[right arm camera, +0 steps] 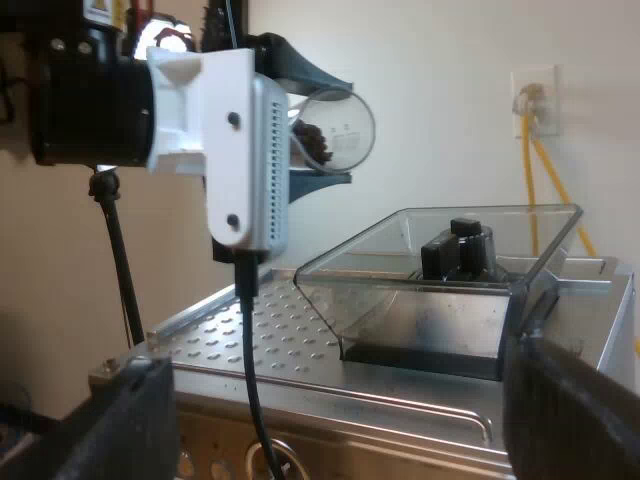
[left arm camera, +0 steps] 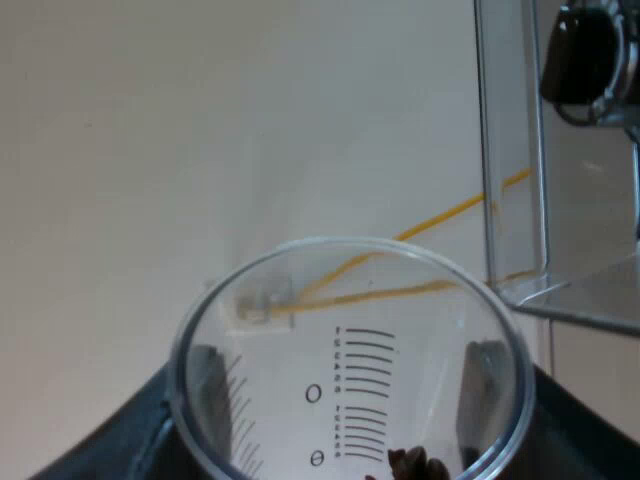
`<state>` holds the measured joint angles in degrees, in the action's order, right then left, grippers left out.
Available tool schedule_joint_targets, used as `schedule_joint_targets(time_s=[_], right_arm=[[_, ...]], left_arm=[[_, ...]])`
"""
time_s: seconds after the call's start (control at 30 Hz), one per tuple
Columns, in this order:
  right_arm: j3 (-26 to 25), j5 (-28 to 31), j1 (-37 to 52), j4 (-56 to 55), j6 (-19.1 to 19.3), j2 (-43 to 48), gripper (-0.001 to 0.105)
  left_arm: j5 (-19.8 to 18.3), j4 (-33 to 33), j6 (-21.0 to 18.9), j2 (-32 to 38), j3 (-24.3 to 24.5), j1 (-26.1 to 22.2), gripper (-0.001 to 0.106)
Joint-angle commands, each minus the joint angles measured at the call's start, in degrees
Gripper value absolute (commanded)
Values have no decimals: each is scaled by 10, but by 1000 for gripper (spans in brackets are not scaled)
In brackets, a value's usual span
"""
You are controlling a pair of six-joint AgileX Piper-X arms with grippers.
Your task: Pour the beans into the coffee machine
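L claw point(left arm camera: 347, 400) clamped on glass point(right arm camera: 345, 130), tipped sideways w/ beans point(right arm camera: 315, 140) inside, near hopper point(right arm camera: 440, 270). R claw point(right arm camera: 350, 420) fingers apart, facing machine point(right arm camera: 300, 350).

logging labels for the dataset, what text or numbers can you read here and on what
"O": on the measuring glass, beside its scale lines; it may be a zero.
A round mark with a bar across it, just below the "O": unclear what it reads.
Tiny characters in a column along the scale lines: too small to read.
No text seen on the espresso machine or its bean hopper.
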<state>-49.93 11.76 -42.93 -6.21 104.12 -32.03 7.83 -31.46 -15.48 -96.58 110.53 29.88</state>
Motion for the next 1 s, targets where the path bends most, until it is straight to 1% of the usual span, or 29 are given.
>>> schedule_joint_targets(time_s=[0.03, 0.07, 0.1, 0.13, 0.2, 0.23, 0.3, 0.4, 0.5, 0.63, 0.73, 0.8, 0.83, 0.9, 1.0], right_arm=[[-6, -4, -1, 4, -11, 3, 69], [-6, -4, -1, 4, -12, 3, 69], [-6, -4, -1, 4, -12, 3, 69], [-6, -4, -1, 4, -12, 3, 69], [-6, -4, -1, 4, -15, 3, 69], [-6, -4, -1, 4, -15, 3, 69], [-6, -4, -1, 4, -15, 3, 69], [-6, -4, -1, 4, -15, 3, 69], [-6, -4, -1, 4, -15, 3, 69], [-6, -4, -1, 4, -15, 3, 69], [-6, -4, -1, 4, -15, 3, 69], [-6, -4, -1, 4, -15, 3, 69], [-6, -4, -1, 4, -15, 3, 69], [-6, -4, -1, 4, -15, 3, 69], [-6, -4, -1, 4, -15, 3, 69]], left_arm=[[15, 24, 10, -11, 5, 1, 39], [32, 33, 24, -14, 5, 3, 39], [32, 33, 24, -14, 5, 3, 39], [39, 39, 40, -17, 5, 3, 39], [39, 47, 79, -17, 5, 4, 39], [39, 48, 85, -17, 5, 4, 39], [39, 53, 120, -17, 5, 4, 39], [37, 62, 142, -17, 5, 4, 39], [25, 62, 155, -17, 5, 4, 39], [26, 62, 174, -17, 5, 4, 39], [22, 62, 208, -17, 5, 4, 39], [22, 62, 237, -17, 5, 4, 39], [22, 62, 239, -17, 5, 4, 39], [12, 62, 267, -17, 5, 4, 39], [2, 62, 278, -17, 5, 6, 39]])
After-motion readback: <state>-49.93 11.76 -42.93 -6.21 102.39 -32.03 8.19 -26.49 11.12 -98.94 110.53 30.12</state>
